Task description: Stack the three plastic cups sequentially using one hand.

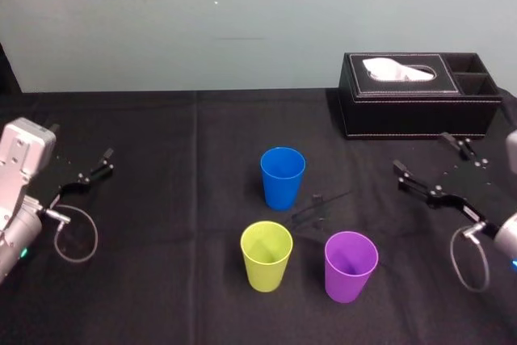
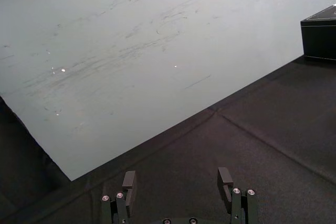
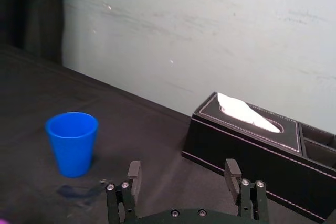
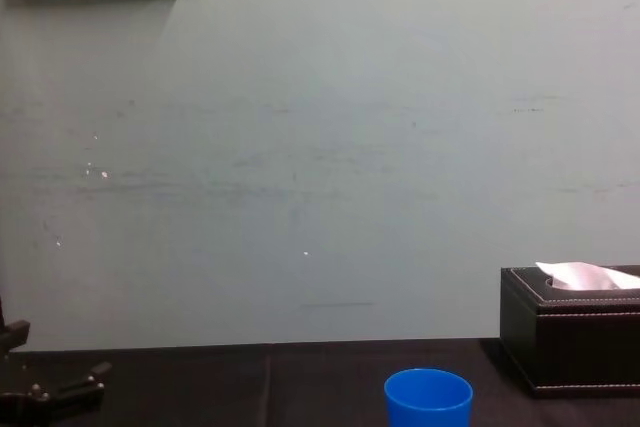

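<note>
1. Nearest the robot, the yellow-green cup [image 1: 266,254] and the purple cup [image 1: 350,265] stand upright side by side on the black tablecloth [image 1: 161,280], with a clear gap between them, the purple one on the right
2. A little farther back the blue cup [image 1: 283,177] stands upright, apart from both and roughly above the yellow-green one, so the three form a loose triangle at the middle of the table
3. The right gripper [image 1: 421,151] hovers to the right of the cups, level with the blue one, its fingers spread wide and holding nothing; from its wrist camera the blue cup [image 3: 72,142] sits off to one side, well apart
4. The left gripper [image 1: 105,162] hangs well out at the left edge, released as well, with bare cloth between it and the cups
5. Nothing stands between either gripper and the cups
6. Behind the right gripper, the black tissue box [image 1: 420,94] sits at the far right of the table, a white tissue poking out
7. The pale wall [image 1: 202,22] closes off the far edge of the table
</note>
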Controlling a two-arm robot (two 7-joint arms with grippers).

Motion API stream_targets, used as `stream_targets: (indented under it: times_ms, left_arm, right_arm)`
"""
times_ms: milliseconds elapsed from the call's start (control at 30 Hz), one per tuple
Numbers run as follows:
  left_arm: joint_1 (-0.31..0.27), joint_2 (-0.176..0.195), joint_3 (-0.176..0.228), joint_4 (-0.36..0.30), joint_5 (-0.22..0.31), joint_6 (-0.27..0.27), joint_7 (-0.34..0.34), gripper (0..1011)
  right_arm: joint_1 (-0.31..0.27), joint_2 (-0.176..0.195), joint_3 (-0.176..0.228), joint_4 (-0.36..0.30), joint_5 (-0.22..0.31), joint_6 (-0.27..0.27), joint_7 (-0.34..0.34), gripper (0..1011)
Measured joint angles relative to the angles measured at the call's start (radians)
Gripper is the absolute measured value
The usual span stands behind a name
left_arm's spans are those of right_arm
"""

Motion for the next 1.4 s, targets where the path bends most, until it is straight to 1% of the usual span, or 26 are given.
stream_targets:
  times_ms: [100,233,267,367,400,467,567,600,800,1033,1200,1400]
  left_arm:
    - [0.0,0.0,0.0,0.0,0.0,0.0,0.0,1011]
    - [0.0,0.0,0.0,0.0,0.0,0.0,0.0,1011]
    - [0.0,0.0,0.0,0.0,0.0,0.0,0.0,1011]
    - [0.0,0.0,0.0,0.0,0.0,0.0,0.0,1011]
    - [0.0,0.0,0.0,0.0,0.0,0.0,0.0,1011]
    - [0.0,0.0,0.0,0.0,0.0,0.0,0.0,1011]
    - [0.0,0.0,0.0,0.0,0.0,0.0,0.0,1011]
    - [0.0,0.0,0.0,0.0,0.0,0.0,0.0,1011]
    - [0.0,0.0,0.0,0.0,0.0,0.0,0.0,1011]
    - [0.0,0.0,0.0,0.0,0.0,0.0,0.0,1011]
    - [0.0,0.0,0.0,0.0,0.0,0.0,0.0,1011]
    - [0.0,0.0,0.0,0.0,0.0,0.0,0.0,1011]
  right_arm:
    - [-0.069,0.034,0.041,-0.052,0.027,-0.025,0.026,1003]
    - [-0.119,0.056,0.069,-0.084,0.045,-0.044,0.049,1003]
    - [-0.142,0.066,0.081,-0.095,0.052,-0.054,0.061,1003]
    - [-0.174,0.08,0.096,-0.111,0.062,-0.067,0.083,1003]
    - [-0.193,0.09,0.103,-0.118,0.068,-0.076,0.101,1003]
    - [-0.21,0.099,0.11,-0.124,0.072,-0.085,0.118,1003]
    - [-0.248,0.118,0.124,-0.135,0.083,-0.107,0.164,1003]
    - [-0.248,0.118,0.124,-0.135,0.083,-0.107,0.164,1003]
    - [-0.294,0.134,0.135,-0.138,0.075,-0.139,0.217,1003]
    - [-0.323,0.135,0.125,-0.131,0.052,-0.159,0.264,1003]
    - [-0.332,0.129,0.109,-0.123,0.033,-0.167,0.3,1003]
    - [-0.328,0.115,0.097,-0.113,0.025,-0.167,0.329,1003]
